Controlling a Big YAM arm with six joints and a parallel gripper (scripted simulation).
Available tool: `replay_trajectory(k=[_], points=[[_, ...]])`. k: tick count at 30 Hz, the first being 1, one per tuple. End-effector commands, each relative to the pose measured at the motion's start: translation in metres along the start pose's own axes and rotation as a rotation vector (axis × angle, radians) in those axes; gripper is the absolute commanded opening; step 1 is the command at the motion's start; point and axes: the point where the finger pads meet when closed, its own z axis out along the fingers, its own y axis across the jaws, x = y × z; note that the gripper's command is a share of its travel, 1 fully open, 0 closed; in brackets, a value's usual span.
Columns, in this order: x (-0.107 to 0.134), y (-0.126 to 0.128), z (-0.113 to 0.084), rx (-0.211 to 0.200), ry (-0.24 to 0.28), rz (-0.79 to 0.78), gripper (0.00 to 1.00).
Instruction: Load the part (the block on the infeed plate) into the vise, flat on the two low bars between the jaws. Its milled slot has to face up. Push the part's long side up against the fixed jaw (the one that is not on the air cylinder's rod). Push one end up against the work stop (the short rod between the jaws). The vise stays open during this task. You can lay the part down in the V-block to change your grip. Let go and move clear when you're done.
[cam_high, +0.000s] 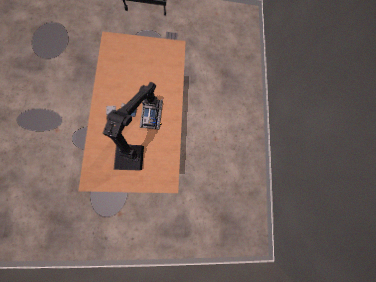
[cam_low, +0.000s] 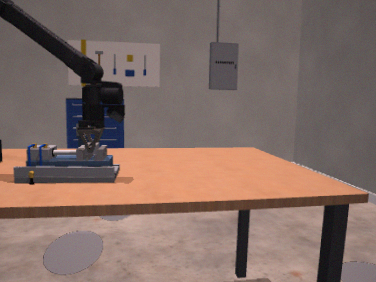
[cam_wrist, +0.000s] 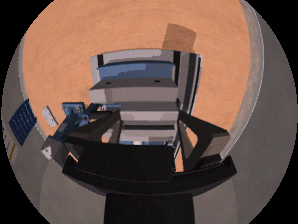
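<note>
From overhead, the vise (cam_high: 149, 116) (cam_low: 75, 161) (cam_wrist: 135, 70) lies at one o'clock from the arm's base (cam_high: 119, 165). From the side, the claw (cam_high: 152, 100) (cam_low: 90, 148) (cam_wrist: 149, 113) points to six o'clock, tips among the jaws. In the wrist view, it stands fairly wide, apparently unclamped, at three and nine o'clock about the part (cam_wrist: 149, 116), between the jaws. Likely stiff, fairly heavy and slick, it would best be gripped squarely by its ends.

One robot arm (cam_high: 136, 104) (cam_low: 47, 37), one wooden table (cam_high: 135, 65) (cam_low: 210, 175), one vise (cam_low: 70, 161) (cam_wrist: 132, 90), one wall cabinet (cam_low: 223, 66) and one blue drawer chest (cam_low: 70, 117) (cam_wrist: 22, 121) are seen.
</note>
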Motion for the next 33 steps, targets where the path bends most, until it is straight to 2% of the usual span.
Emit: replay_trajectory(k=[1, 29, 33], points=[[-0.019, 0.0, -0.013, 0.011, -0.035, 0.002, 0.74], [-0.019, 0.0, -0.013, 0.011, -0.036, 0.002, 0.74], [-0.024, -0.001, -0.026, 0.015, -0.054, 0.002, 0.74]])
